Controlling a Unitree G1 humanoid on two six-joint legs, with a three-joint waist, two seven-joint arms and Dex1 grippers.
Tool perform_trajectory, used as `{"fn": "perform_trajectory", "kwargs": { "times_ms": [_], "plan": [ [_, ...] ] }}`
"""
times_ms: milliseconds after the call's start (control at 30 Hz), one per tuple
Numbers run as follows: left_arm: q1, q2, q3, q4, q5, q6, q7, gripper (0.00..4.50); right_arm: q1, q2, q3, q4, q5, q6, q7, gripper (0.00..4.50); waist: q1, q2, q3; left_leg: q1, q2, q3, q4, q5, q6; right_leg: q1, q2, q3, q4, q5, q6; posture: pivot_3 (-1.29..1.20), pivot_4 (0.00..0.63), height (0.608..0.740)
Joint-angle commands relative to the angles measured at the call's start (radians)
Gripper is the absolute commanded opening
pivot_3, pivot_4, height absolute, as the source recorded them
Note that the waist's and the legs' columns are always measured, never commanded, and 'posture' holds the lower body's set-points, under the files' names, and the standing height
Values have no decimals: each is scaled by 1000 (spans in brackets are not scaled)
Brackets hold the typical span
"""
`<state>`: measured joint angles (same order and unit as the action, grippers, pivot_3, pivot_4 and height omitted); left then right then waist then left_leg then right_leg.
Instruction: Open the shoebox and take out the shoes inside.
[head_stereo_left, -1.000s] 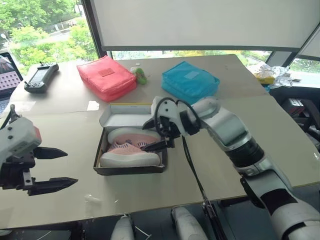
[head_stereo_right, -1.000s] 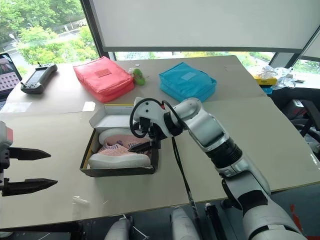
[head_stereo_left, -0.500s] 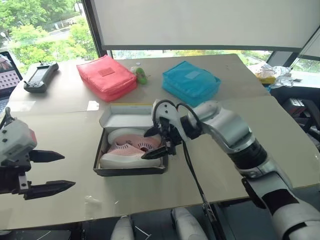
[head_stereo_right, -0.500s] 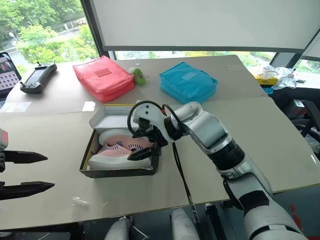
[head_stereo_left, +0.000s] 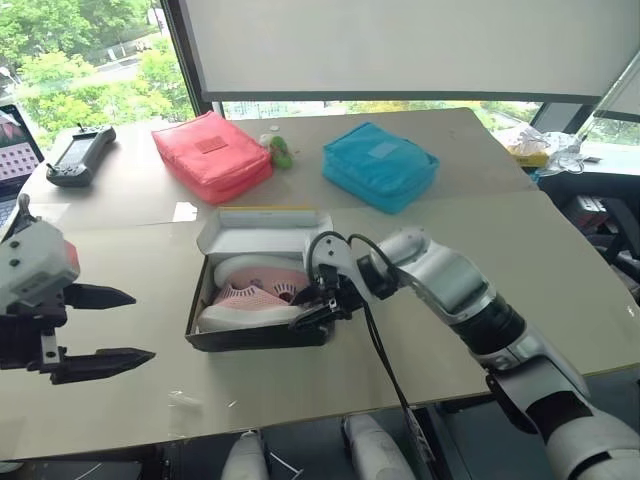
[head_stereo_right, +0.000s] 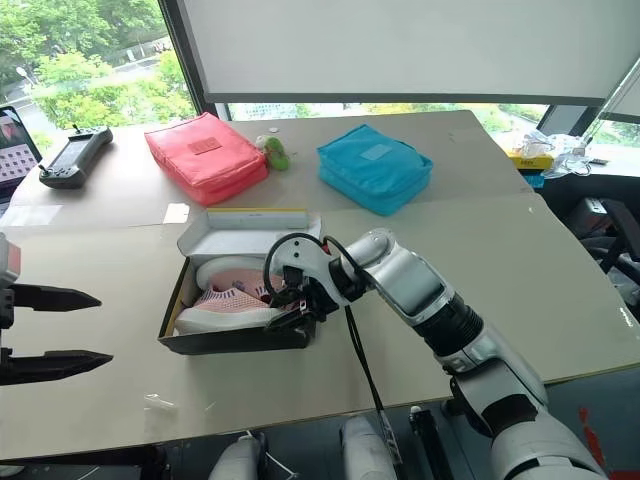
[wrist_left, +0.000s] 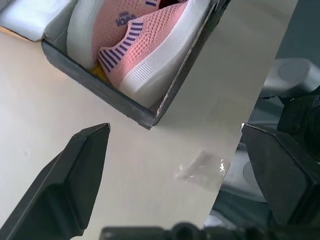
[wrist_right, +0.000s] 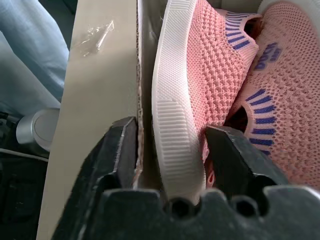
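The shoebox (head_stereo_left: 255, 338) lies open on the table, its white-lined lid (head_stereo_left: 262, 232) folded back. Two pink knit shoes with white soles lie inside: the near shoe (head_stereo_left: 243, 306) and the far shoe (head_stereo_left: 258, 270). My right gripper (head_stereo_left: 318, 303) reaches into the box's right end. In the right wrist view, one of its fingers (wrist_right: 117, 155) sits outside the front cardboard wall and the other presses the pink knit, so it (wrist_right: 172, 130) is shut on the near shoe's sole (wrist_right: 175, 125) and the wall. My left gripper (head_stereo_left: 143, 325) hovers open over bare table left of the box.
A red pouch (head_stereo_left: 212, 153), a small green object (head_stereo_left: 283, 152) and a blue pouch (head_stereo_left: 380, 165) lie behind the box. A handheld controller (head_stereo_left: 82, 153) sits at the far left. A scrap of clear plastic (head_stereo_left: 185, 398) lies near the table's front edge.
My right gripper has sunk lower at the box's right end, and its fingers have closed in around the near shoe's side. The left gripper has stayed put.
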<state>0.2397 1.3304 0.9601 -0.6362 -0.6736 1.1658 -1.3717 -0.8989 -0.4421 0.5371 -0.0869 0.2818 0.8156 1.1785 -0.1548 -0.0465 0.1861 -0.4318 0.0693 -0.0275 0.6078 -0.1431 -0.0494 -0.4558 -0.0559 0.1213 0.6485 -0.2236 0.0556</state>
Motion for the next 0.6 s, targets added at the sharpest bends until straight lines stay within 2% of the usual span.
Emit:
{"fn": "perform_trajectory", "kwargs": {
  "times_ms": [33, 167, 333, 467, 500, 567, 600],
  "plan": [
    [-14, 6, 14, -9, -4, 8, 0, 4500, -14, -18, -40, -31, 31, 49, 7, 1117, 1, 0, 0, 0, 0, 0, 0, 0, 0, 0, 0, 0, 0, 0, 0, 0, 150, 740],
    [-5, -1, 20, -15, 3, 10, -4, 4500, -70, 0, -127, -51, 164, 192, 35, 1117, 2, 0, 0, 0, 0, 0, 1, 0, 0, 0, 0, 0, 0, 1, 0, 0, 150, 740],
    [-16, -4, 7, -12, -6, 5, 5, 4500, -130, 28, -169, 5, 192, 218, 7, 1117, 0, 0, 0, 0, 0, 0, 1, 0, 0, 0, 0, 0, 0, 1, 0, 0, 150, 740],
    [-22, 0, -2, -10, -7, 3, 10, 4500, -137, 30, -146, 58, 135, 131, -13, 2265, 2, 0, 0, -1, 0, 0, 0, 0, 0, 0, 0, 0, 0, 1, 1, 0, 150, 740],
    [-22, 1, -3, -9, -5, 2, 10, 4500, -134, 27, -135, 65, 115, 100, -18, 2704, 2, 0, 0, -1, 0, 0, 0, 0, 0, -1, 0, 0, 0, 2, 5, 0, 150, 740],
    [-23, 3, -6, -5, -2, -1, 9, 4500, -128, 33, -126, 85, 86, 61, -35, 3249, 1, 0, 0, -2, 0, 0, 0, 0, 0, -1, 0, 0, -1, 3, 6, 0, 150, 740],
    [-25, 5, -9, -3, -2, -2, 10, 4500, -124, 32, -118, 90, 73, 42, -36, 3656, 1, 0, 0, -2, 0, 0, -1, 0, 0, -1, 0, 0, -1, 3, 6, 0, 150, 740]
  ]
}}
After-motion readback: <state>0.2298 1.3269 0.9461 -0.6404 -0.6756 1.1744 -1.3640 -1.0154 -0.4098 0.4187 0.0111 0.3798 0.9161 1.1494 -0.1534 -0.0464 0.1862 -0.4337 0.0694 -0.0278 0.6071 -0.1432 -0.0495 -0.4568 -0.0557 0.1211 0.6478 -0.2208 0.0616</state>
